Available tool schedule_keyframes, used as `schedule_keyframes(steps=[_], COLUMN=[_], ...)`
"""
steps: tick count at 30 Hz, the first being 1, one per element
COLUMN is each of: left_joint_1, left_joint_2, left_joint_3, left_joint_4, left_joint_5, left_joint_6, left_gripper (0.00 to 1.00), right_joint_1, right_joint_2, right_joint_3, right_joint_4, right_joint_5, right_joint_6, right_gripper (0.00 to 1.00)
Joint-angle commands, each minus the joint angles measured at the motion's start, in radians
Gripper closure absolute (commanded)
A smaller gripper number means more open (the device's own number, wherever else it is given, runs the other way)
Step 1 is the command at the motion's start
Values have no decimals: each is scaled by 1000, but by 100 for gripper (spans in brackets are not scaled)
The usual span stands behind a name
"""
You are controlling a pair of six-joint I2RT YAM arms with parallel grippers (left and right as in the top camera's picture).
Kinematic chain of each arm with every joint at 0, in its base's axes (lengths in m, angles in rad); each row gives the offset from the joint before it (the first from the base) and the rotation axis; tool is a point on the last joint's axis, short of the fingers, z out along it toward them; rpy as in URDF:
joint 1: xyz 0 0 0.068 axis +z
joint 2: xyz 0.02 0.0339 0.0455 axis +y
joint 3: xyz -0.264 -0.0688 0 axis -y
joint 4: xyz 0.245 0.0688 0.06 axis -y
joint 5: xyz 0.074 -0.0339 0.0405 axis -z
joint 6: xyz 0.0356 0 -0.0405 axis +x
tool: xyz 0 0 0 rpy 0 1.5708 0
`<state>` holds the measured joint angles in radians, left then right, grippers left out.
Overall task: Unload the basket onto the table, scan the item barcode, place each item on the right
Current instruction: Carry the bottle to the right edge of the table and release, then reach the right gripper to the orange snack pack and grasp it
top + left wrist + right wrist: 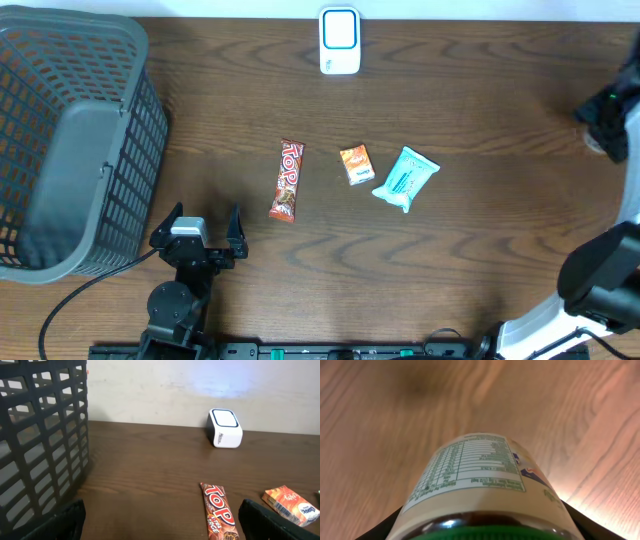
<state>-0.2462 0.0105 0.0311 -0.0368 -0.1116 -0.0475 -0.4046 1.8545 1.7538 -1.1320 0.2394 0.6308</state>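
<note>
Seemingly the carrying step is under way. Low left in the overhead frame the left gripper (205, 222) is hanging wide open, grasping nothing. The scanner (339, 40) is waiting at top centre, and at the far right edge the right gripper (607, 120) is clasping a bottle (480, 480) (its label is filling the wrist view). Next, I judge, the bottle is needing setting down at the table's far right edge. Counting across: one basket (140, 130), one chocolate bar (287, 180), one scanner, one orange packet (355, 164), one teal packet (405, 178), one bottle.
</note>
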Motion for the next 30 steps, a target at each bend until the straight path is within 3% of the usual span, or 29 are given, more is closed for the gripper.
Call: schedule_keyframes(steps=[1,13,15,16,24,28,30], left_joint_1=[-4,-4,-4,-4,-4,-4,-4], left_joint_2=[-6,-6,-6,-6,-6,-6,-6], left_joint_3=[-27,-27,-27,-27,-27,-27,-27], left_joint_4=[-22,-22,-22,-22,-22,-22,-22], left_joint_5=[-20,-20,-20,-20,-20,-20,-20], left_joint_6=[13,13,13,13,13,13,13], left_gripper=[2,2,2,2,2,2,2], right_joint_1=[-85,-261,-279,-301,-308,-246,-139], right_joint_2=[53,293,288,276,79,-52,-146], right_joint_3=[-27,-61,-55,-39,-13,-13,-13], right_joint_4=[37,141,153,141,89,72,38], right_joint_5=[-6,-48,-47,-47,-97,-160,-185], right_joint_6=[94,185,160,149,139,137,105], right_gripper=[46,43,19,1,1,1,1])
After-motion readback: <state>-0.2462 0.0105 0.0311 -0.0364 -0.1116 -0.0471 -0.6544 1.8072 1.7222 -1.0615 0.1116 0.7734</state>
